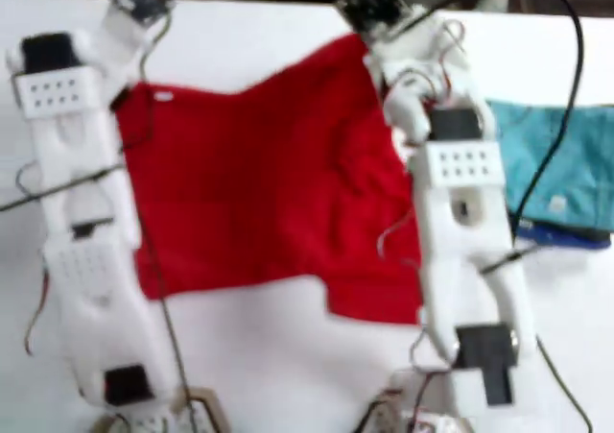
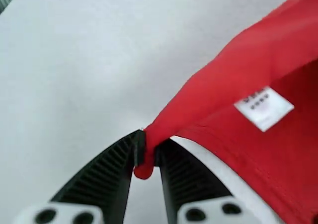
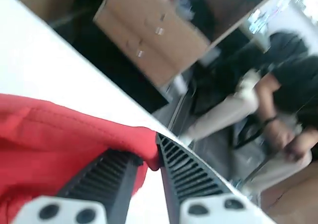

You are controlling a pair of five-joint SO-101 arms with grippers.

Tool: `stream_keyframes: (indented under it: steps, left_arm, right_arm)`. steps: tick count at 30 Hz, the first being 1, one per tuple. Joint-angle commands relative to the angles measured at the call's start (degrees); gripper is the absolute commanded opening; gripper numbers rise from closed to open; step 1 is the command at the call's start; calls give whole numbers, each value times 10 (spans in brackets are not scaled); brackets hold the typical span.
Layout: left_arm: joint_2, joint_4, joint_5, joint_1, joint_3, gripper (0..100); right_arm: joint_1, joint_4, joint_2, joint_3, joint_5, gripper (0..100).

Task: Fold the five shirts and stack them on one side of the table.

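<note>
We are pinching the red shirt (image 1: pixel 259 183) at two places along its far edge. The left gripper (image 2: pixel 146 157) is closing its jaws on a small bunch of cloth at a corner of the bottom hem, near where the white label (image 2: pixel 263 107) is showing, and the right gripper (image 3: pixel 151 159) is clamping a hemmed corner close to the far rim of the table (image 1: pixel 288 375). The shirt is lying spread between the two arms, mostly flat, with its near edge stepping unevenly. We are judging it light, limp and a little stretchy: it is going to sag and drag rather than keep a line, so seams and corners are giving the surest hold, and both ends are needing to travel together to keep the fold straight. A teal shirt (image 1: pixel 566 164) is lying folded on the right side over a blue garment (image 1: pixel 566 233), touching it, just beyond the right arm. Black cables (image 1: pixel 566 87) are looping above that pile, and we are thinking they could snag during any carry toward it.
</note>
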Motion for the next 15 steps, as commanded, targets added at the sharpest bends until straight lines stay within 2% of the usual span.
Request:
stream_keyframes:
  steps: [1,8,15]
  left_arm:
    - [47,33,7,9,-73,25]
    - [57,33,7,-3,-38,25]
    - [59,32,9,-4,-42,25]
  right_arm:
    - [22,-8,37,-27,0,21]
    - [51,38,93,-31,0,21]
    - [42,16,98,-56,0,21]
